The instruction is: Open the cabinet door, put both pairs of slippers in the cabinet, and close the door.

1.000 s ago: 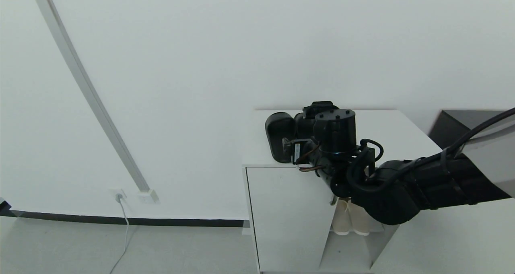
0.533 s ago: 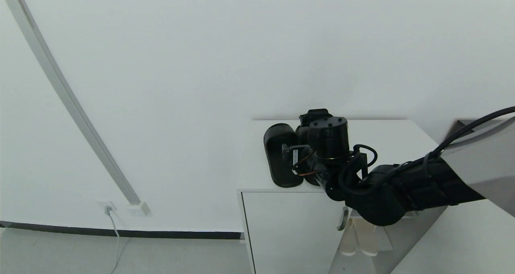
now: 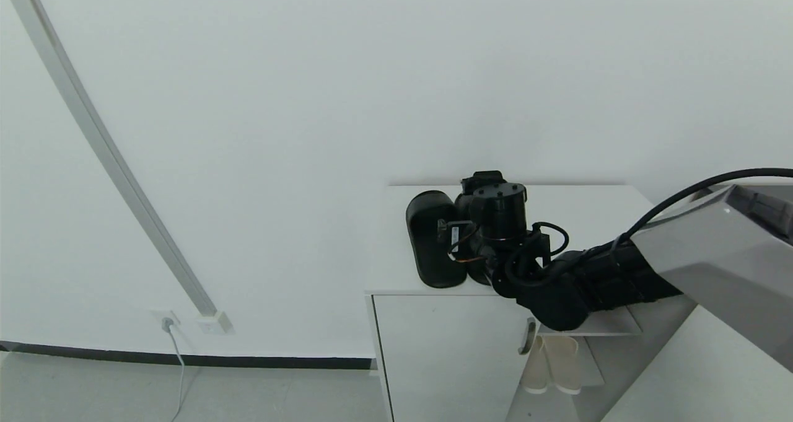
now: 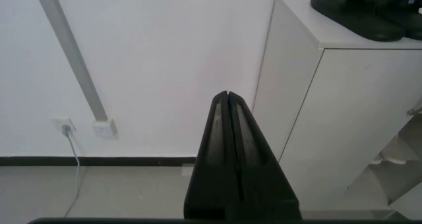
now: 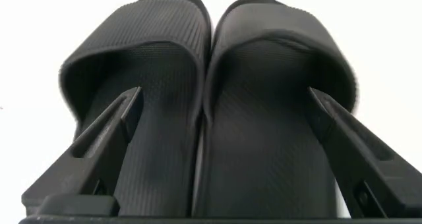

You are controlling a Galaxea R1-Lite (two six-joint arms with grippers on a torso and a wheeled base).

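A pair of black slippers [image 3: 433, 239] lies side by side on top of the white cabinet [image 3: 595, 208]. My right arm [image 3: 557, 285] stretches over the cabinet top to them. In the right wrist view my right gripper [image 5: 224, 92] is open, one finger [image 5: 99, 145] over each slipper [image 5: 264, 138], spanning the inner sides of the pair. A pair of white slippers [image 3: 551, 363] stands on a lower shelf inside the open right half of the cabinet. My left gripper [image 4: 227, 102] is shut on nothing, to the left of the cabinet at about the height of its top.
The cabinet's left door [image 3: 446, 354] is closed, with a metal handle [image 3: 526, 335] at its edge. The opened right door [image 3: 700, 378] swings out at lower right. A wall socket with a cable [image 3: 164, 323] and a slanted grey rail [image 3: 105, 149] are on the wall to the left.
The head camera shifted a second ago, so the cabinet sits lower in view. Since then my right arm has pushed farther over the cabinet top toward the black slippers.
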